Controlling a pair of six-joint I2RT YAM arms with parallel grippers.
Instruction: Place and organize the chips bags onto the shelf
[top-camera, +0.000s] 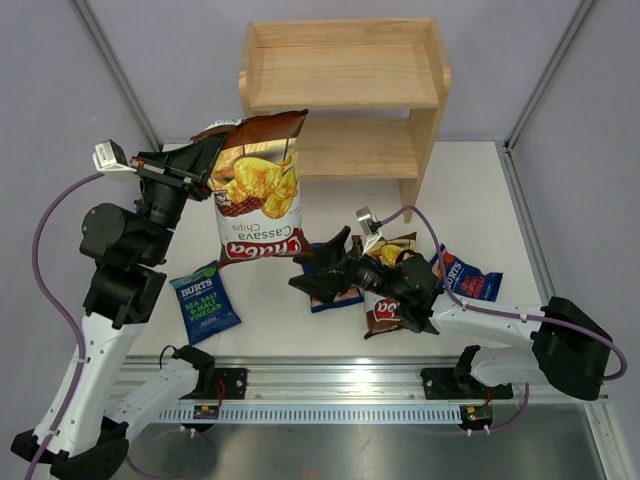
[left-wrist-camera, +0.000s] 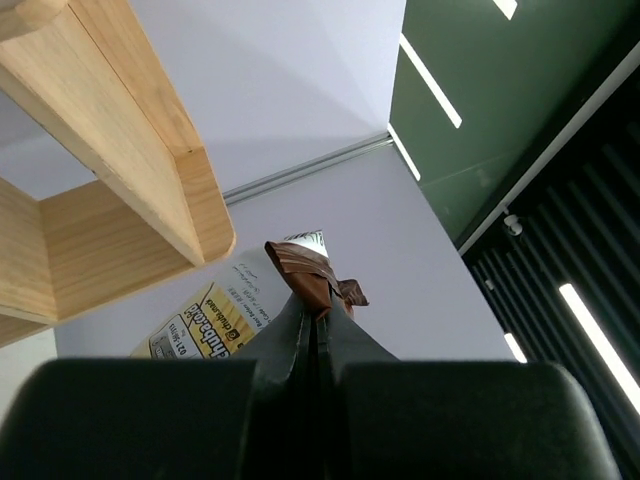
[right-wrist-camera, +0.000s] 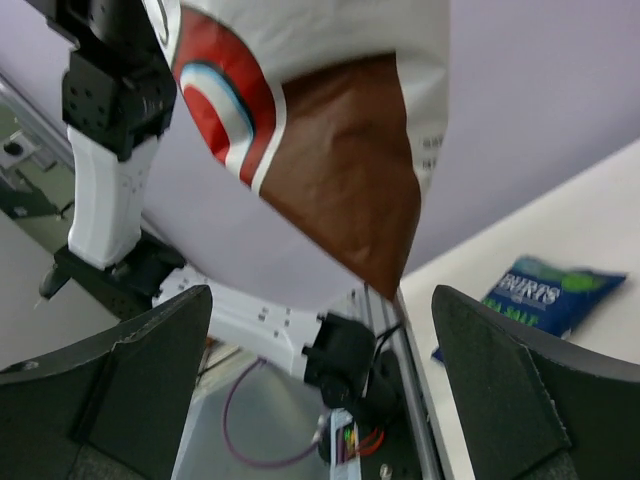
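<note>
My left gripper (top-camera: 213, 152) is shut on the top corner of a brown Chuba Cassava Chips bag (top-camera: 258, 190), which hangs in the air in front of the wooden shelf (top-camera: 345, 90). In the left wrist view the fingers (left-wrist-camera: 300, 330) pinch the bag's crumpled brown corner (left-wrist-camera: 310, 272) beside the shelf (left-wrist-camera: 110, 160). My right gripper (top-camera: 322, 265) is open and empty, pointing at the hanging bag's lower edge (right-wrist-camera: 340, 160). A second brown bag (top-camera: 383, 300) lies under the right arm. Blue Burts bags lie at the left (top-camera: 203, 300), the middle (top-camera: 335, 295) and the right (top-camera: 472, 277).
Both shelf tiers hold nothing. The left Burts bag also shows in the right wrist view (right-wrist-camera: 535, 295), with the left arm's base (right-wrist-camera: 110, 160) behind the hanging bag. Grey walls close in the table's sides and back.
</note>
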